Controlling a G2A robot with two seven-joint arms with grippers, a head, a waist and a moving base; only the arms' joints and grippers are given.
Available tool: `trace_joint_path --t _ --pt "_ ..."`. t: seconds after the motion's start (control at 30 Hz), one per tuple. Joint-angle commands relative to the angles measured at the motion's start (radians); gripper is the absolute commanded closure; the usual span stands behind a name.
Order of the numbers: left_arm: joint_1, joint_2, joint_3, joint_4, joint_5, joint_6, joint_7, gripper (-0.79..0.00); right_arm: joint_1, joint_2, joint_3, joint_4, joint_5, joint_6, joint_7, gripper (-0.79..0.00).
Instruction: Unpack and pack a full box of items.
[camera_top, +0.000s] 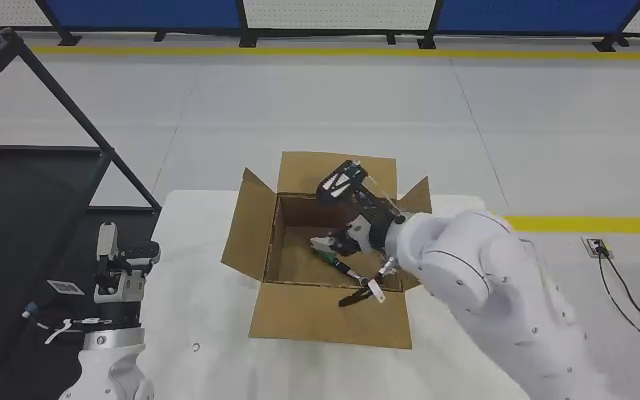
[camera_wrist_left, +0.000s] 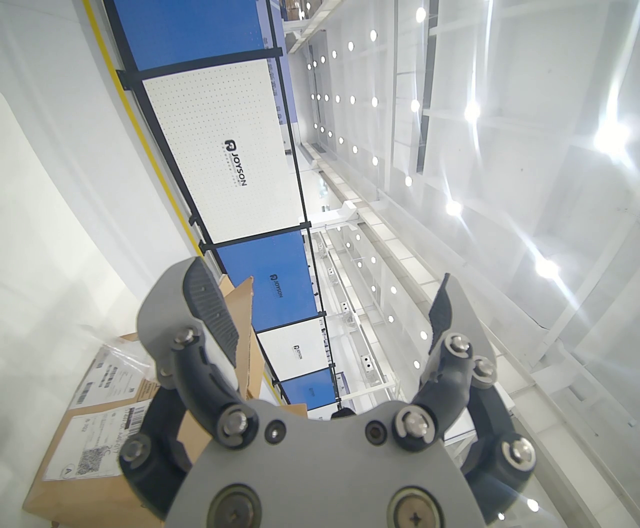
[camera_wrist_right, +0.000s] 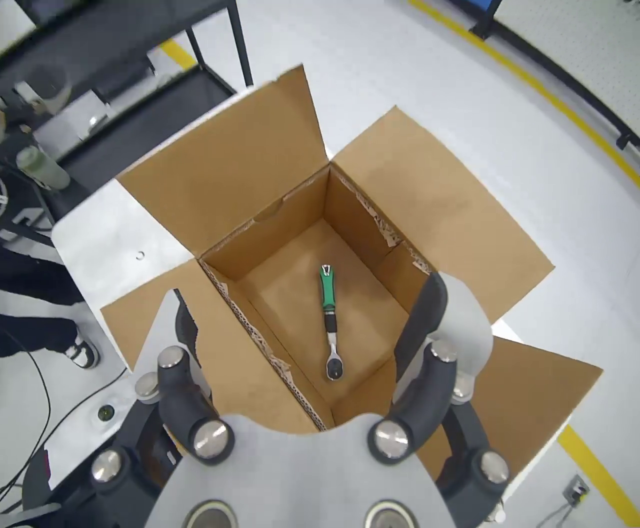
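The cardboard box (camera_top: 330, 318) stood on the white bench (camera_top: 200, 330) with all four flaps folded out; on its bare floor lay a single ratchet wrench (camera_wrist_right: 328, 320) with a green handle, flat and touching neither wall.

The right claw (camera_wrist_right: 306, 292) hung above the box mouth, looking into it at a slant, its fingers spread wide and holding nothing; the wrench lay below it, between the two fingers as that wrist saw it, well down in the box. The wrench's long axis ran diagonally across the box floor and stood nearly square to the line from one finger to the other; its steel head pointed toward the claw's own side, the handle end away.

The left claw (camera_wrist_left: 322, 285) was also spread wide and empty; it pointed up toward the ceiling, outside the box and next to its labelled outer wall.

The right arm was plainly the nearer; judged from this, the step in hand was fetching the wrench out. That would call for a straight descent between the walls and a marked turn of the wrist to point the claw down, closing across the handle; the risk I would name is a finger catching the box rim or a flap on the way down.
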Motion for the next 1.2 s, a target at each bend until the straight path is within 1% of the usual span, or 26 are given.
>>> trace_joint_path --t 0.0,0.17,0.27,0.6,0.63,0.67,0.77,0.97,1.17 --pt "0.000 0.000 0.000 0.000 0.000 0.000 0.000 -0.785 0.055 -0.017 -0.057 0.070 0.005 0.019 0.016 -0.785" --pt "0.000 0.000 0.000 0.000 0.000 0.000 0.000 -0.785 0.134 -0.057 -0.157 0.242 0.023 0.057 0.038 -0.785" --pt "0.000 0.000 0.000 0.000 0.000 0.000 0.000 -0.785 0.163 -0.074 -0.188 0.314 0.023 0.083 0.050 -0.785" --pt "0.000 0.000 0.000 0.000 0.000 0.000 0.000 -0.785 0.163 -0.074 -0.188 0.314 0.023 0.083 0.050 -0.785" --pt "0.000 0.000 0.000 0.000 0.000 0.000 0.000 -0.785 0.153 -0.074 -0.190 0.307 0.025 0.072 0.031 -0.785" --pt "0.002 0.000 0.002 -0.003 -0.001 -0.001 -0.005 -0.785 0.142 -0.074 -0.197 0.308 0.016 0.055 0.012 -0.785" --pt "0.011 0.001 0.002 -0.012 -0.003 -0.009 -0.020 -0.785 0.144 -0.085 -0.225 0.341 -0.004 0.064 0.023 -0.785" --pt "0.039 0.004 -0.006 -0.018 0.003 -0.036 -0.060 -0.785 0.191 -0.137 -0.313 0.487 -0.005 0.104 0.022 -0.785" --pt "0.059 0.006 -0.017 -0.023 -0.005 -0.056 -0.074 -0.785 0.262 -0.211 -0.414 0.681 -0.030 0.155 0.046 -0.785"
